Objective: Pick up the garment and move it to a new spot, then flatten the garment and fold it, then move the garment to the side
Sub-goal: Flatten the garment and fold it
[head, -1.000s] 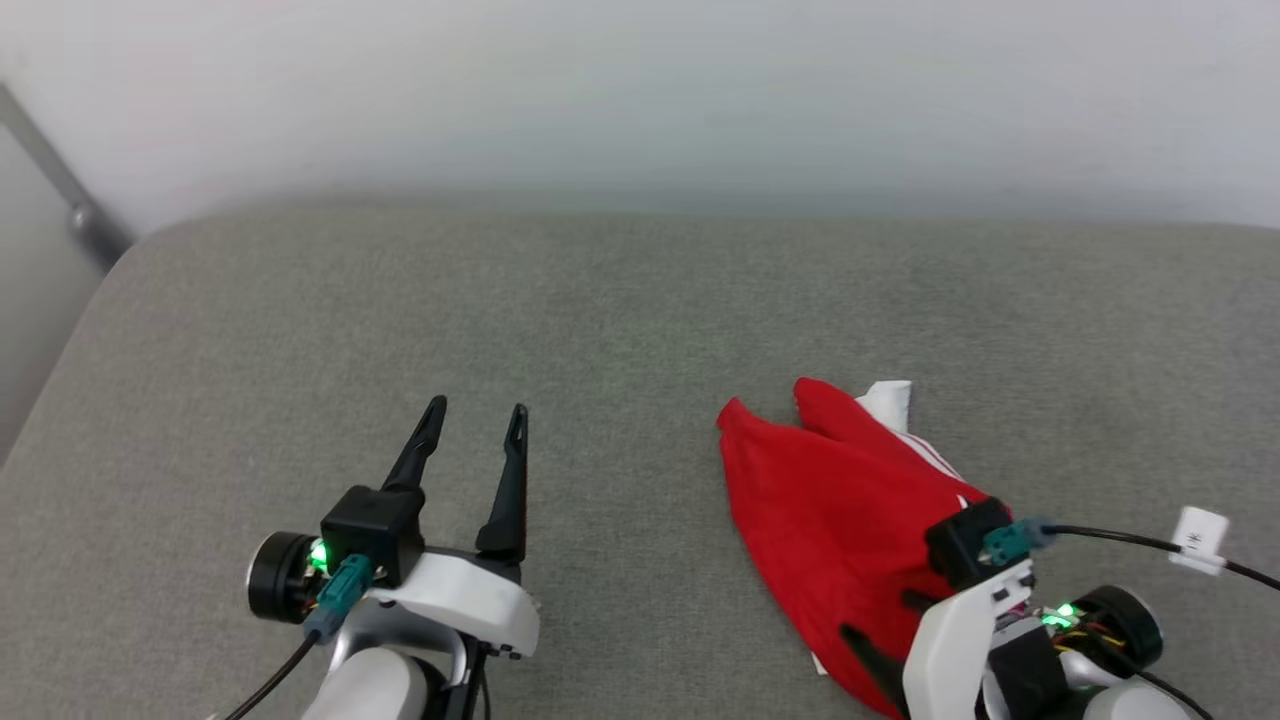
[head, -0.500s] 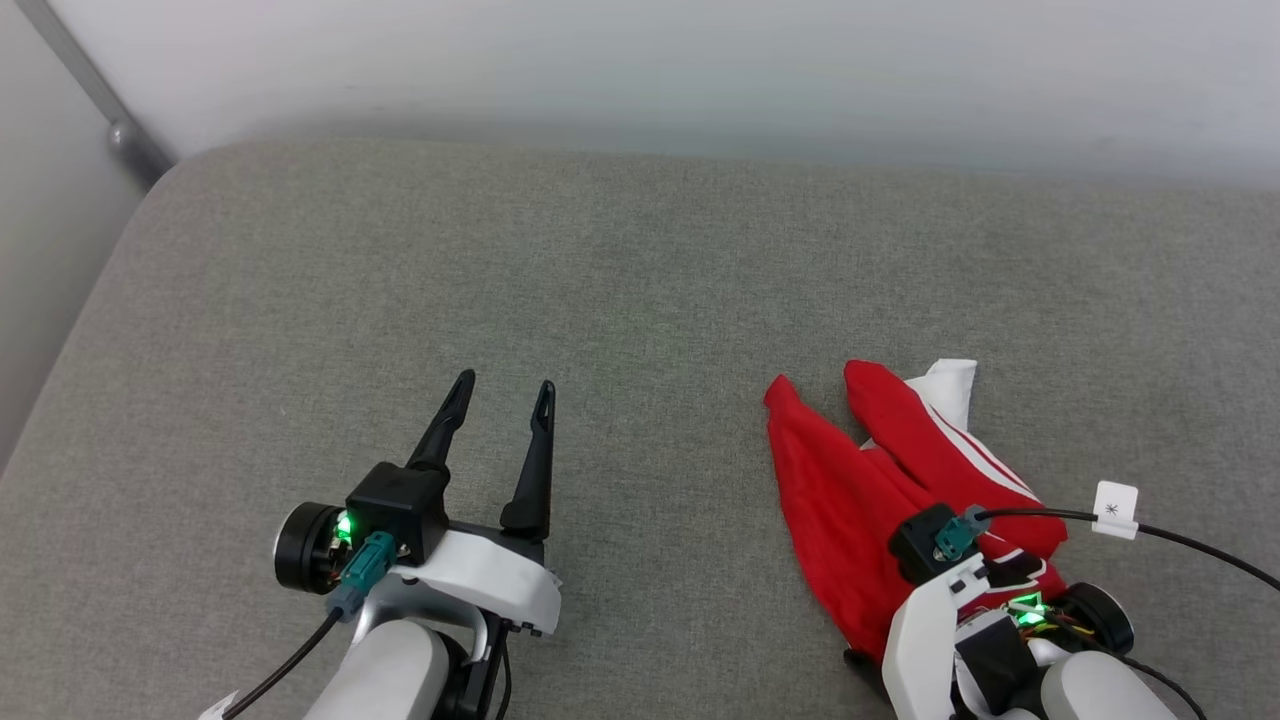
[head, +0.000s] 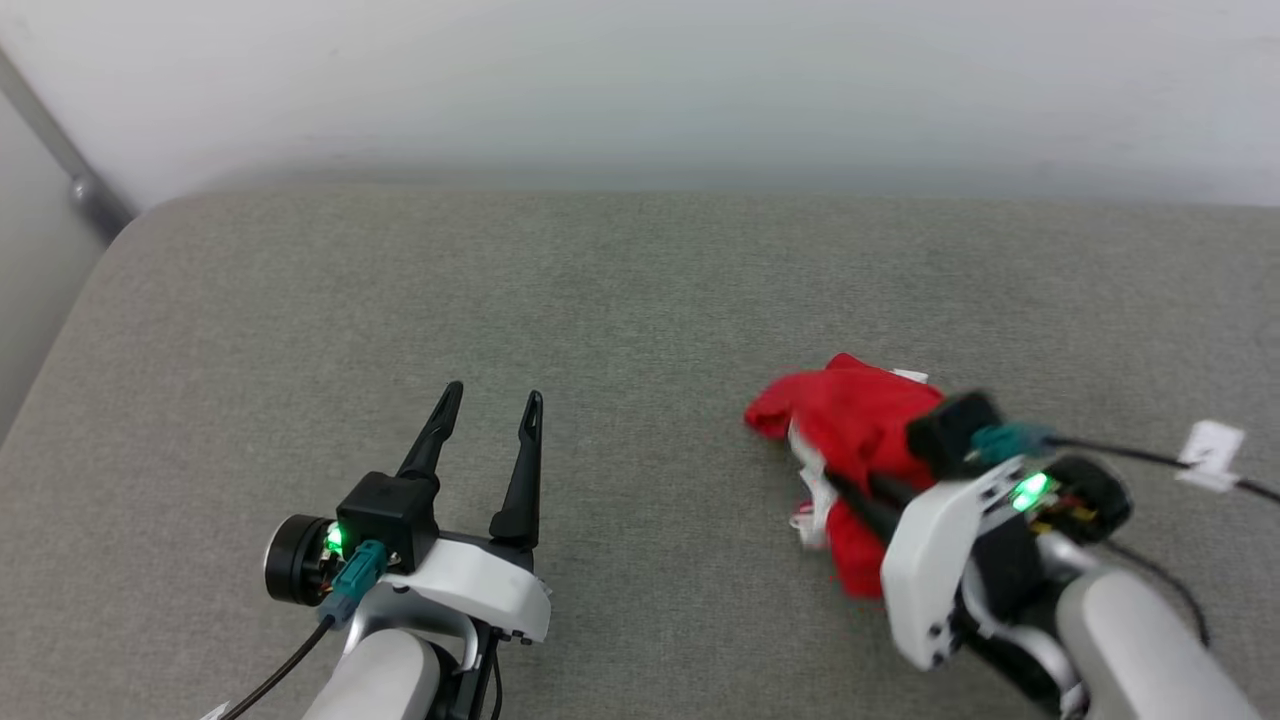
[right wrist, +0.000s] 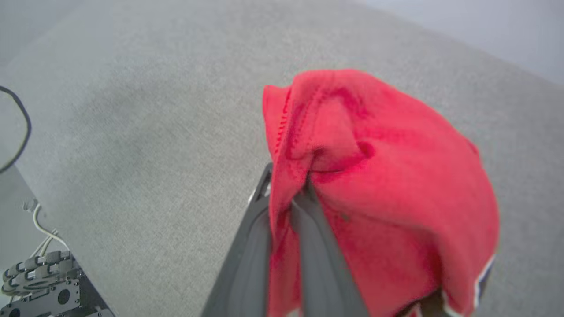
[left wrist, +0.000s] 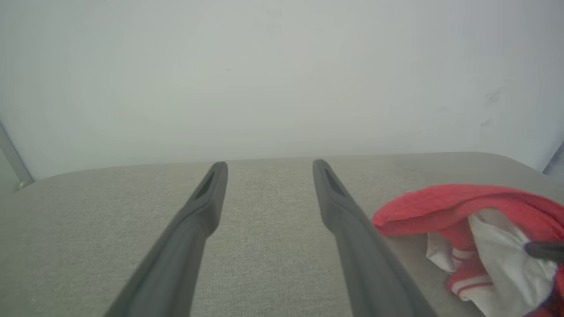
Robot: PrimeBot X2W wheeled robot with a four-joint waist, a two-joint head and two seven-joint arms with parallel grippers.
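A: A grey upholstered surface meets a pale wall. Where does the garment lie?

B: To the right of the middle, bunched into a red heap. White cloth with red striped trim shows along its near side.

A: And the right gripper?

B: Its two dark fingers are pressed together on a fold of the red cloth, which drapes over their tips. The head view is blurred here, so whether the heap hangs free of the surface cannot be told.

A: The left gripper?

B: Its fingers are spread wide with nothing between them. It stands over bare upholstery at the lower left, well apart from the garment.

A: Anything else?

B: A black cable with a white tag trails from the right wrist.
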